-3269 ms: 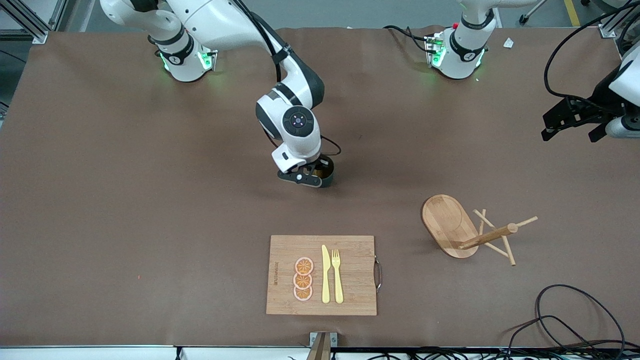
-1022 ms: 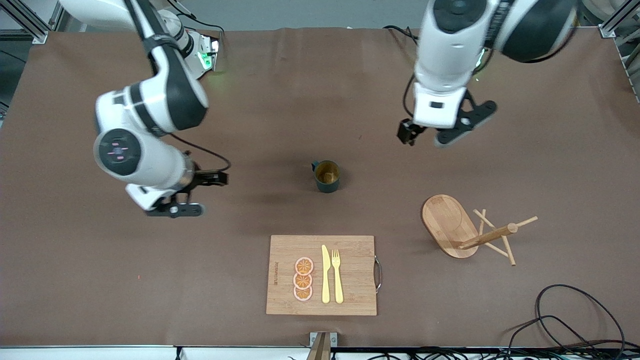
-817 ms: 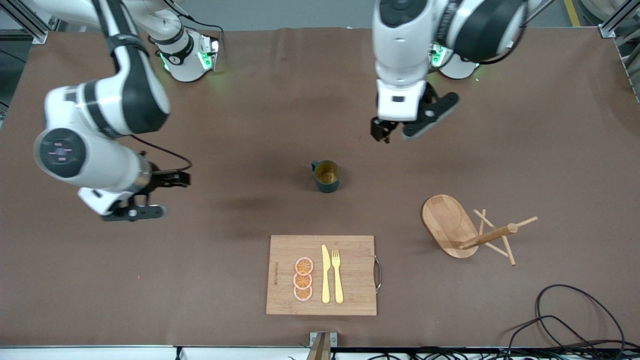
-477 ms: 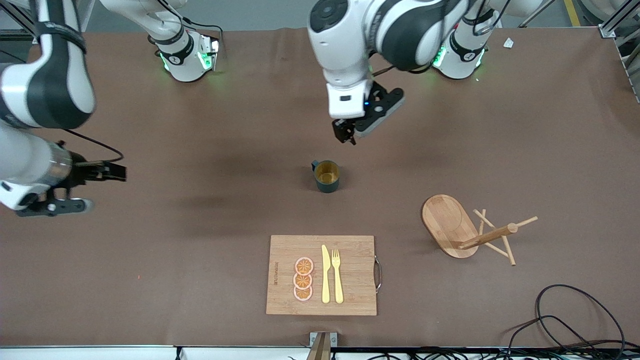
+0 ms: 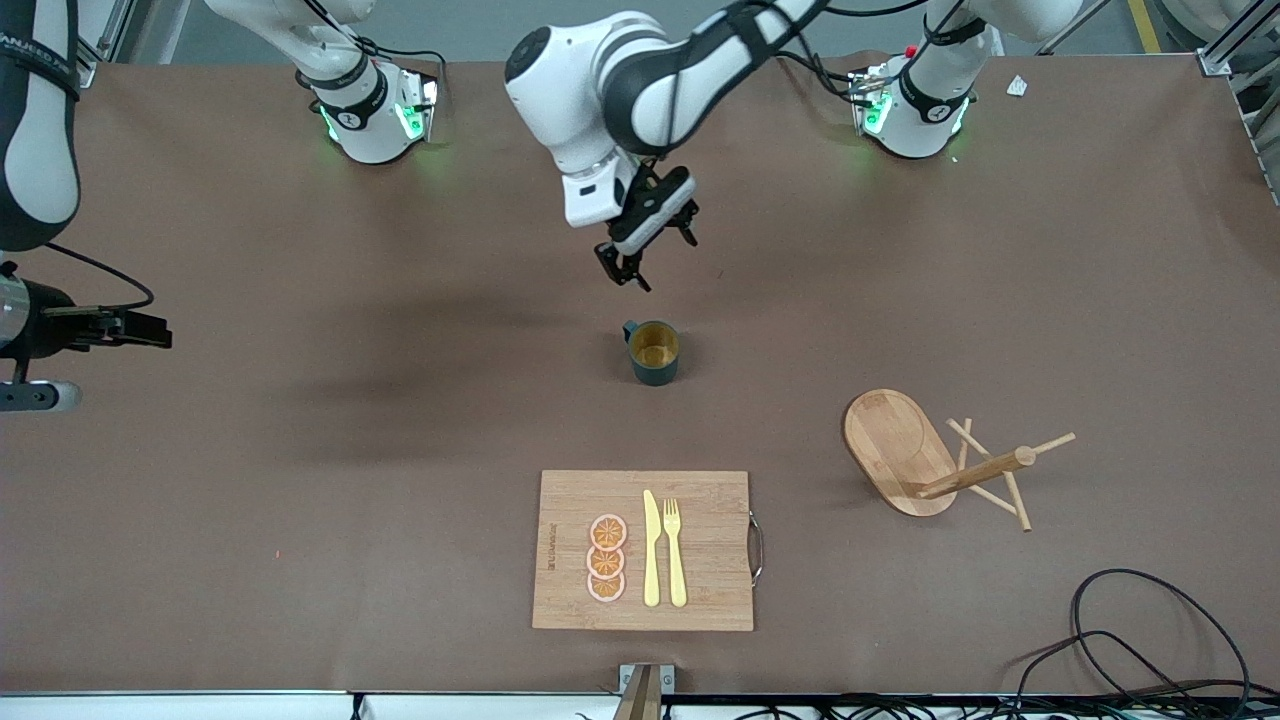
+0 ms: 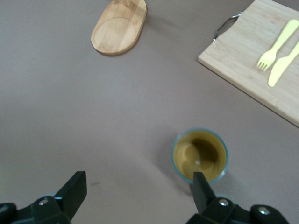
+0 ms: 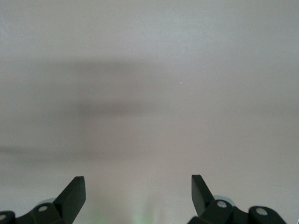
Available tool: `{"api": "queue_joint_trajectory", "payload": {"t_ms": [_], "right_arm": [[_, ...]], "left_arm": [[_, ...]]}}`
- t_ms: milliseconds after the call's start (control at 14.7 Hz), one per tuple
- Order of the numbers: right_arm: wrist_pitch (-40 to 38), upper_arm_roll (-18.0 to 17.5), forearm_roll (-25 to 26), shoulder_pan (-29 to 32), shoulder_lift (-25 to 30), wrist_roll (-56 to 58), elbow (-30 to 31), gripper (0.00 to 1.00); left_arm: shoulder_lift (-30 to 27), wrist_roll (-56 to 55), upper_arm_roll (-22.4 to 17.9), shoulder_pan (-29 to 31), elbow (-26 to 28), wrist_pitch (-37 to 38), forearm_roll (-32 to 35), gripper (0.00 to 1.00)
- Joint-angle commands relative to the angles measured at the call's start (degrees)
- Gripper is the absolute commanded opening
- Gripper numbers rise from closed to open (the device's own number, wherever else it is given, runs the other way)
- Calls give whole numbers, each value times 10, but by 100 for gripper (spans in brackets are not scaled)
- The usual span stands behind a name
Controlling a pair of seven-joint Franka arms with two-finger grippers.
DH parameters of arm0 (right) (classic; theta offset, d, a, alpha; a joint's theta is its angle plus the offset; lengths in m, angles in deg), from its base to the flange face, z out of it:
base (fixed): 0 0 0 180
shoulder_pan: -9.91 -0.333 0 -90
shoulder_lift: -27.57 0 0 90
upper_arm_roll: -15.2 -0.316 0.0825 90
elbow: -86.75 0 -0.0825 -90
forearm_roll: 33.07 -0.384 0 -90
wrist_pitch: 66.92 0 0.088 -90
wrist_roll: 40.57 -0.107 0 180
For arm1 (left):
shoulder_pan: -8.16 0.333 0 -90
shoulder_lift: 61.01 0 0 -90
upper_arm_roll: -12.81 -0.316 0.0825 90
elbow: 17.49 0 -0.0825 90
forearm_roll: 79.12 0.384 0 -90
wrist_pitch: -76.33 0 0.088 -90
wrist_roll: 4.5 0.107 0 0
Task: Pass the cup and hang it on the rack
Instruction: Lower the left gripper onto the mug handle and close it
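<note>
On worktop (image 5: 300, 560): rack (image 5: 905, 455) standing toward left arm's end; cup (image 5: 654, 352) upright mid-worktop. Left hand (image 5: 640, 262) wide, above bare worktop just beside cup: pickup step, must descend, straddle wall. Right hand (image 5: 60, 362) wide, waits

On the brown table stand one dark teal cup (image 5: 654, 352), one wooden rack (image 5: 935, 460) standing upright, and one bamboo cutting board (image 5: 700, 550). The board carries three orange slices (image 5: 606, 558), one yellow knife (image 5: 651, 549) and one yellow fork (image 5: 675, 552). Two robot arms are here, each with one gripper: the left gripper (image 5: 643, 245) and the right gripper (image 5: 80, 360).
</note>
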Motion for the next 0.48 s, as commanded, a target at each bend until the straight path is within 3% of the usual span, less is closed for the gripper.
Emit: {"api": "queue_joint_trajectory", "payload": {"t_ms": [0, 409], "right_arm": [[-2, -14, 10, 7, 4, -2, -20, 100], [-4, -16, -19, -5, 2, -3, -17, 100]], "left_arm": [[63, -40, -8, -28, -70, 0, 43, 100], [145, -94, -23, -58, -81, -29, 115, 100]]}}
